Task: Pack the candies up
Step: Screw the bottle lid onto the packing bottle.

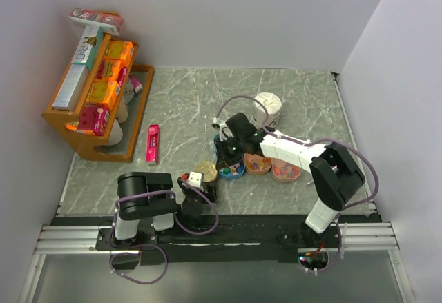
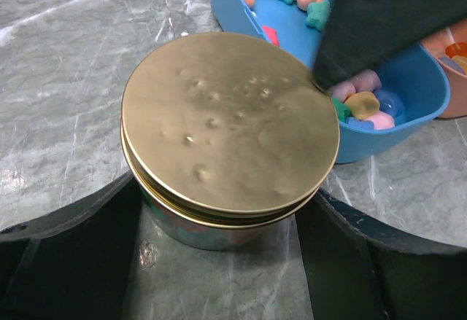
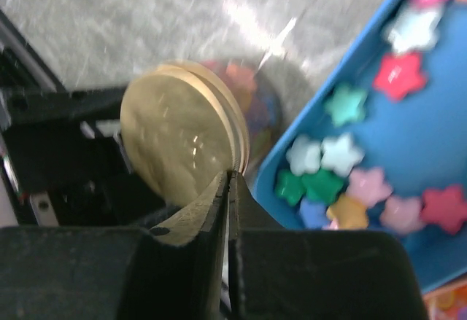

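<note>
Dozens of candies lie loose in the blue tray, just beyond my left jaws and close beside the tip of my right jaws. They are star-like pieces in pink, green, yellow and blue.

My left jaws stand spread to either side of a round tin on the tabletop, and their inner faces meet its wall on both sides, so I read that as a steadying hold. A gold lid sits on top of the tin, with a second gold rim showing just under it. I cannot tell whether the lid is pressed fully home.

My right jaws are pressed together with nothing between them. Their tip meets the lid's edge on the side facing the blue tray.

Colour shows below the lid at the tin's side, but I cannot say whether that is candies inside or print on the wall. I judge the tin to be at the closing stage, with seating the lid as the step in hand. If every sweet has to go in, much is left: the blue tray holds plenty, and beyond my right jaws the orange trays also show coloured pieces.
</note>
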